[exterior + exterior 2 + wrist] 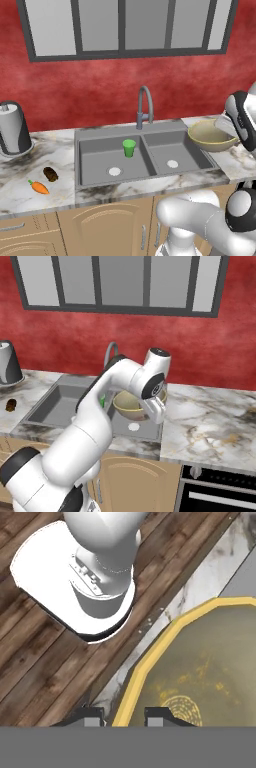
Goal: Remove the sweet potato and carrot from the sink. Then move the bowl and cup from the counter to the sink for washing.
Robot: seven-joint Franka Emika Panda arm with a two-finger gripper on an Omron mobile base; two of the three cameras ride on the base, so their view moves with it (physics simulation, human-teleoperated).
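A: Well, from the left base view we see the carrot [38, 187] and the sweet potato [50, 174] already out on the surface [30, 165], left of the sink [142, 152]. The cup [129, 147] stands upright in the left basin. The bowl [212, 135] sits at the sink's right end, over its edge and the surface beside it.

B: From the right base view we find the bowl [131, 405] raised over the right basin, partly behind the arm, with the claw [156, 406] at its right rim.

A: And the hand view?

B: We look down along the claw [125, 716]: its two tips straddle the bowl's [200, 662] yellow rim, one inside, one outside. We'd call it clenched on that rim.

A: What worries us?

B: We hold a wide bowl by one thin edge, so it may swing or slip loose if we move fast. Lowered carelessly, it could catch the sink's wall, or knock the cup over.
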